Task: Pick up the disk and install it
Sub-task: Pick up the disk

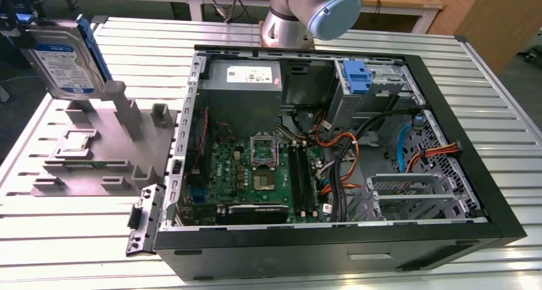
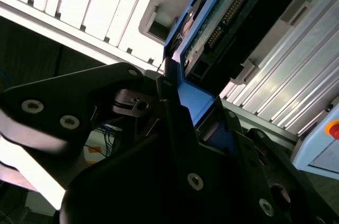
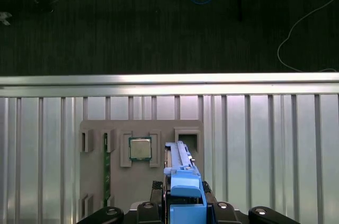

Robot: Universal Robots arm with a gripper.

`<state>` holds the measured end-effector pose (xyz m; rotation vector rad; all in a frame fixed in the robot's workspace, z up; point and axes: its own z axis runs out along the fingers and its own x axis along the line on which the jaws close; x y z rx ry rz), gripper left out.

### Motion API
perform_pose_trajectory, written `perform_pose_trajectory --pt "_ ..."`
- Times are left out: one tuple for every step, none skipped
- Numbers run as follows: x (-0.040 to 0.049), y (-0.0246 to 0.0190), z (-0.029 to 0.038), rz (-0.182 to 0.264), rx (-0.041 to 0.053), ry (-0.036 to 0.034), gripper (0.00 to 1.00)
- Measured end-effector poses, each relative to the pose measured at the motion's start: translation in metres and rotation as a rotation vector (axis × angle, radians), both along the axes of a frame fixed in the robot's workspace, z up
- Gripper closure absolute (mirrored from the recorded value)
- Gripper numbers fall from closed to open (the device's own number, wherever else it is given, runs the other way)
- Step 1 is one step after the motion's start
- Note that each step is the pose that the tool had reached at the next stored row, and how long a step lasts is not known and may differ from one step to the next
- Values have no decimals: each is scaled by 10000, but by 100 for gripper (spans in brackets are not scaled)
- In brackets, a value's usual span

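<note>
The jaws are clamped on the blue carrier of the flat silver-grey disk, holding it upright above the grey fixture block, probably to keep it free of the posts.

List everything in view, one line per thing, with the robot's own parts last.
disk: one, silver-grey with a white-and-blue label in a blue frame, held up above the holder at the exterior view's left
holder: one, grey, on the table at the exterior view's left of the computer case
chip: one, silver square, seated in a pocket of the holder
computer case: one, black, open, lying on the table
circuit board: one, green, inside the case
metal box: one, grey with a white label, at the case's far end
latch: one, blue, upright, inside the case
table: one, silver, slatted
arm: one, grey with a blue cap, beyond the case
gripper: one, black, clamped on the disk's blue frame
</note>
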<state>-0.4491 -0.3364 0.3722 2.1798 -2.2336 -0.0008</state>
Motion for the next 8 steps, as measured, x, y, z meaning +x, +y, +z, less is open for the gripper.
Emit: perform_pose_trajectory --pt "0 0 3 0 -1 0 64" --pt "0 0 5 0 -2 0 64" --pt "0 0 8 0 -3 0 64" --pt "0 0 11 0 -5 0 64" --pt "0 0 13 0 -8 -1 64" --pt "0 0 16 0 -13 -2 64" --pt "0 0 19 0 -16 0 64" --pt "0 0 21 0 -20 0 64"
